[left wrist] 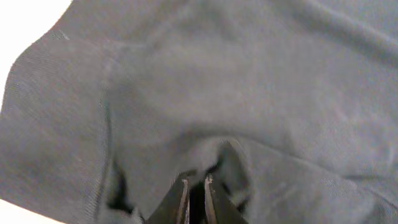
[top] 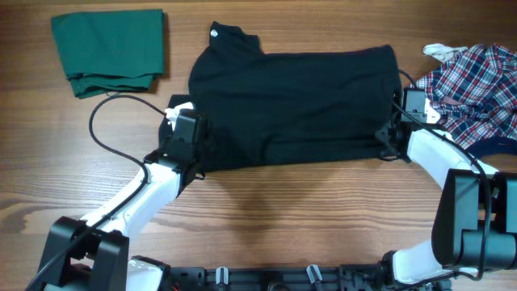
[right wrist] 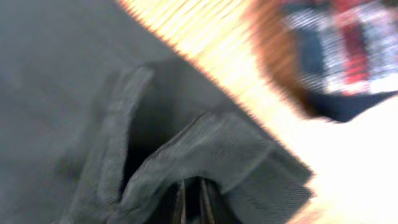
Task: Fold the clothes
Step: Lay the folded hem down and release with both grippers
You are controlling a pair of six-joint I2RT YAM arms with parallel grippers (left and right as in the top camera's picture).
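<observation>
The black polo shirt [top: 295, 105] lies folded across the table's middle, its collar at the upper left. My left gripper [top: 199, 144] is at the shirt's left edge, shut on a fold of the black fabric [left wrist: 186, 112]; its fingertips [left wrist: 196, 186] pinch the cloth. My right gripper [top: 390, 136] is at the shirt's right lower edge, shut on a hem fold of the shirt [right wrist: 205, 149]; its fingertips [right wrist: 193, 190] pinch the cloth from above. The white chest logo is not visible.
A folded green garment [top: 109, 48] lies at the back left. A red-white-blue plaid shirt [top: 477, 85] lies crumpled at the right edge, close to my right arm; it shows blurred in the right wrist view [right wrist: 339, 43]. Bare wooden table [top: 283, 210] lies in front.
</observation>
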